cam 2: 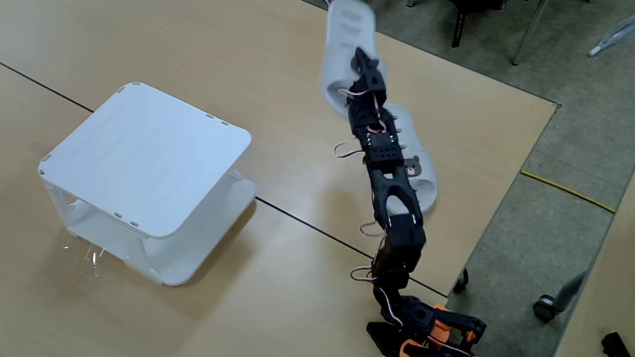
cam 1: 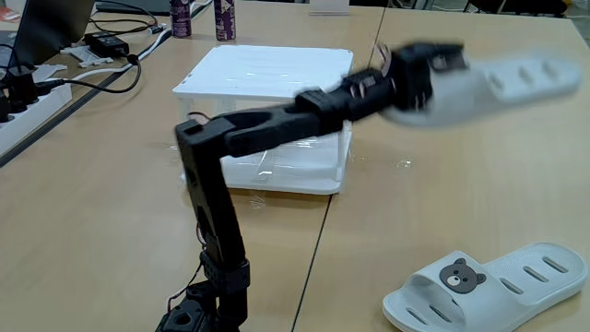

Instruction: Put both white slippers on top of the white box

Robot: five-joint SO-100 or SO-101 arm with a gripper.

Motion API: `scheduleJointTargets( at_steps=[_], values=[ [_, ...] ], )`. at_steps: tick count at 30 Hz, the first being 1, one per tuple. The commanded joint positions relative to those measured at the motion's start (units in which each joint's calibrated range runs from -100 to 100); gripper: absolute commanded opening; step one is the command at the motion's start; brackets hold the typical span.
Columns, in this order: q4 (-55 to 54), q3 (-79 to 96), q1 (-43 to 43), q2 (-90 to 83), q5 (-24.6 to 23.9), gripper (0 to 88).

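One white slipper [cam 1: 516, 85] hangs blurred in the air to the right of the white box [cam 1: 267, 69], with my gripper [cam 1: 441, 72] shut on its near end. In a fixed view from above, that slipper [cam 2: 340, 45] is held over the table, well right of the white box [cam 2: 149, 154], and my gripper [cam 2: 360, 71] grips its lower end. The other white slipper [cam 1: 489, 288], with a bear-face badge, lies flat on the table at the front right. Seen from above, this slipper [cam 2: 415, 171] lies partly under my arm. The box's flat top is bare.
Two purple cans [cam 1: 203, 18] stand behind the box. Black cables and an adapter [cam 1: 106, 44] lie at the back left beside a white power strip [cam 1: 28, 101]. The table edge [cam 2: 516, 169] runs close on the right, with floor beyond.
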Motion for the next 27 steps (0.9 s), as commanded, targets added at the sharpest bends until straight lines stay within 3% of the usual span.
scheduleJointTargets(
  at_steps=[1, 7, 18, 23, 27],
  values=[
    [6.7, -12.8, 0.3, -16.0, 0.4, 0.8],
    [10.1, -14.1, -0.9, -18.4, 0.4, 0.8],
    [10.0, -4.8, -44.7, -18.1, 0.4, 0.8],
    [10.0, -4.9, -55.1, -18.2, 0.4, 0.8],
    [10.0, -4.9, -57.2, -18.1, 0.4, 0.8]
  ],
)
